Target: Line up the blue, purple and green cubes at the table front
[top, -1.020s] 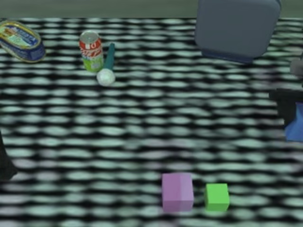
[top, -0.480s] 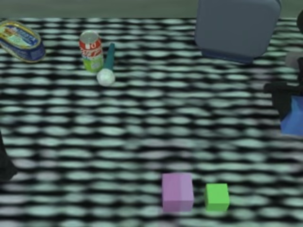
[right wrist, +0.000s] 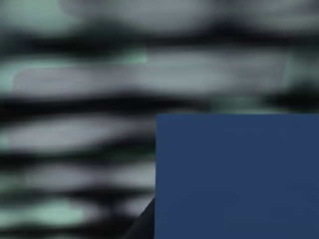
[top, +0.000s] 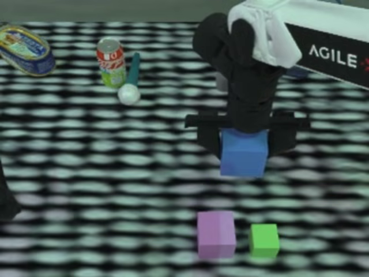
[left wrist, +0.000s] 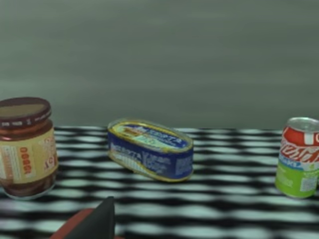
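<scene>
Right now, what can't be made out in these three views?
- Top view: the right gripper fingers' contact with the blue cube is hidden beneath the arm.
- Top view: the left arm is cut by the left edge.
- Right wrist view: the blue cube fills the lower right of the frame; the purple cube and green cube are out of view.

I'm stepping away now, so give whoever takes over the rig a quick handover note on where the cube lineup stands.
Right gripper: shut on the blue cube, above mid-table.
Left arm: parked at the table's left edge.
Purple cube and green cube: side by side, apart, at the table front.
Done: blue cube picked up.
Left: set it down in line with the other two, probably beside the purple one.
</scene>
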You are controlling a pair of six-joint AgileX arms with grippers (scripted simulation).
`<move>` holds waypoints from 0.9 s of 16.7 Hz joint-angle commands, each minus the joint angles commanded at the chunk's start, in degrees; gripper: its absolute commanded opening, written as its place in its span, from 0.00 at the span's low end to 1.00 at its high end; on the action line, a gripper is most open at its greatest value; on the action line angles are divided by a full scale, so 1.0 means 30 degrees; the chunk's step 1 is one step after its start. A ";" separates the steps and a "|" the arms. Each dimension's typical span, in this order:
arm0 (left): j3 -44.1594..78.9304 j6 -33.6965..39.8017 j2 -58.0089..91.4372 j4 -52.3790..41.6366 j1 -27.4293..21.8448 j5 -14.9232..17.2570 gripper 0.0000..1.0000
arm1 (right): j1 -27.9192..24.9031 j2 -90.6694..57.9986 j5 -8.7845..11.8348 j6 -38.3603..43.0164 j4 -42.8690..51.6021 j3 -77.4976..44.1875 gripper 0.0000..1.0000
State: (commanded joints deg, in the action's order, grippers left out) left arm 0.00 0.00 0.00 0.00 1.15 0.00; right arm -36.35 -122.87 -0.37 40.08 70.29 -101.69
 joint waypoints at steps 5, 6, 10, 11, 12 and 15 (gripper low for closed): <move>0.0000 0.0000 0.0000 0.0000 0.0000 0.0000 1.00 | -0.6372 -0.2274 -0.0058 0.5383 0.1746 -0.4289 0.00; 0.0000 0.0000 0.0000 0.0000 0.0000 0.0000 1.00 | -0.7101 -0.2517 -0.0080 0.6089 0.1941 -0.4847 0.00; 0.0000 0.0000 0.0000 0.0000 0.0000 0.0000 1.00 | -0.8016 -0.2804 -0.0121 0.6985 0.2180 -0.5578 0.00; 0.0000 0.0000 0.0000 0.0000 0.0000 0.0000 1.00 | -0.8016 -0.2804 -0.0121 0.6985 0.2180 -0.5578 0.00; 0.0000 0.0000 0.0000 0.0000 0.0000 0.0000 1.00 | -0.8016 -0.2804 -0.0121 0.6985 0.2180 -0.5578 0.00; 0.0000 0.0000 0.0000 0.0000 0.0000 0.0000 1.00 | -0.7975 -0.2762 -0.0090 0.6978 0.1798 -0.5216 0.00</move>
State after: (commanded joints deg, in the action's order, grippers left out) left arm 0.00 0.00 0.00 0.00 1.15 0.00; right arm -60.27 -131.16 -0.64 61.01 75.68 -117.33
